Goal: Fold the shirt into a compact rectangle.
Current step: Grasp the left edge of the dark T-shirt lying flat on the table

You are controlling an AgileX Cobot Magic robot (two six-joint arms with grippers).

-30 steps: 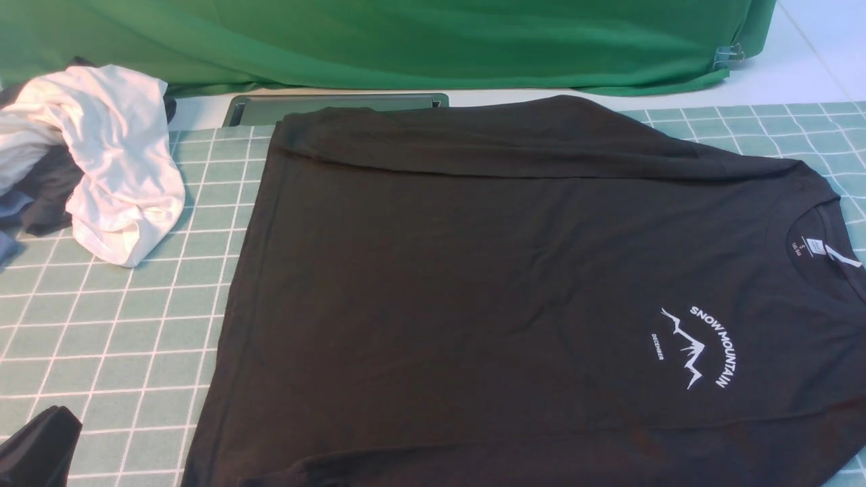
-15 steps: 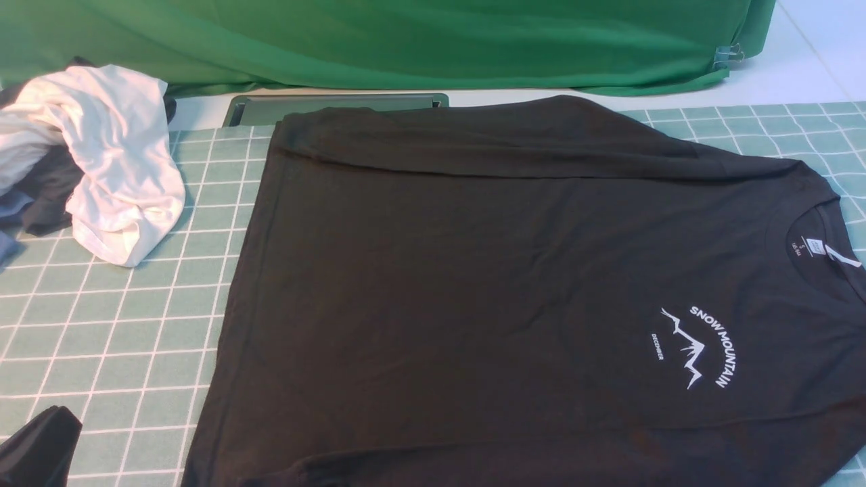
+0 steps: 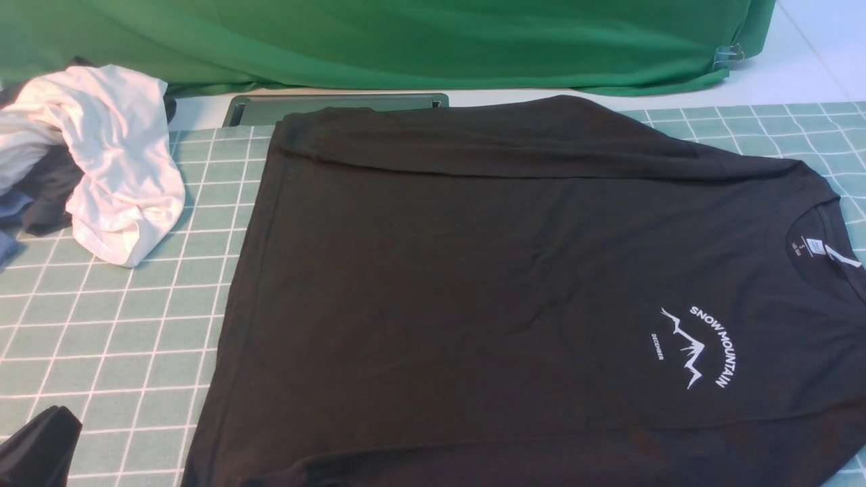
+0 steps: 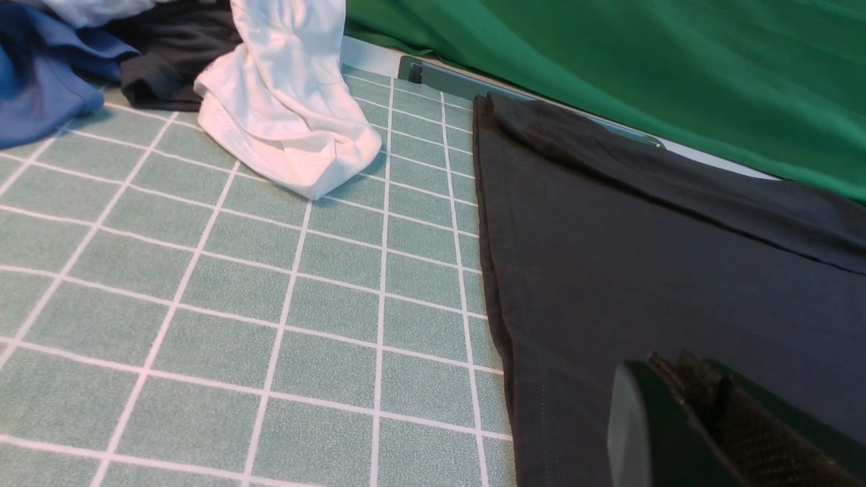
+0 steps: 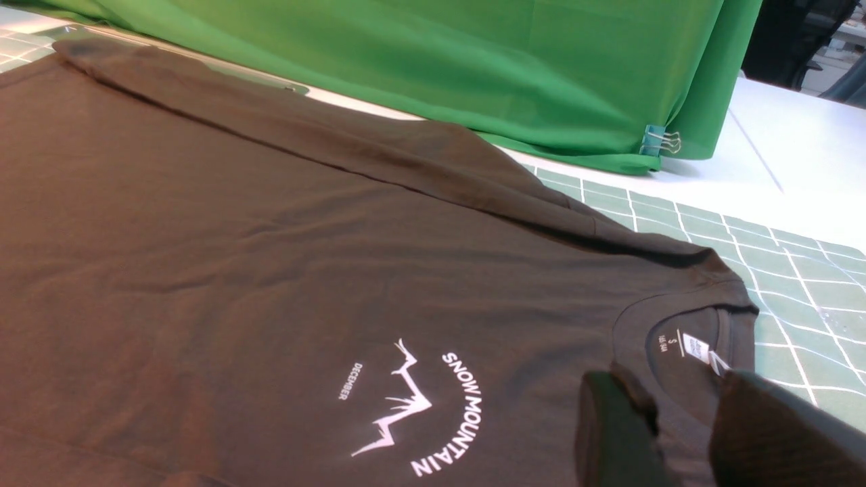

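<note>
The black shirt (image 3: pixel 473 291) lies flat, chest up, on the green checked mat (image 3: pixel 101 325), collar to the right. Its white mountain logo (image 3: pixel 697 348) and neck label (image 3: pixel 814 247) face up. One long sleeve (image 3: pixel 507 138) is folded along the far edge. Only my left gripper shows in the front view. In the left wrist view my left gripper (image 4: pixel 676 362) is shut, hovering over the mat to the left of the shirt. In the right wrist view my right gripper (image 5: pixel 676 389) stands open just above the collar, near the label (image 5: pixel 695 346), with the shirt (image 5: pixel 237 237) showing through the gap.
A crumpled white garment (image 3: pixel 115 169) lies with dark and blue cloths (image 4: pixel 40 81) at the far left. My left gripper hovers at the near left corner. A grey tray (image 3: pixel 338 105) and a green backdrop (image 3: pixel 406 40) line the back.
</note>
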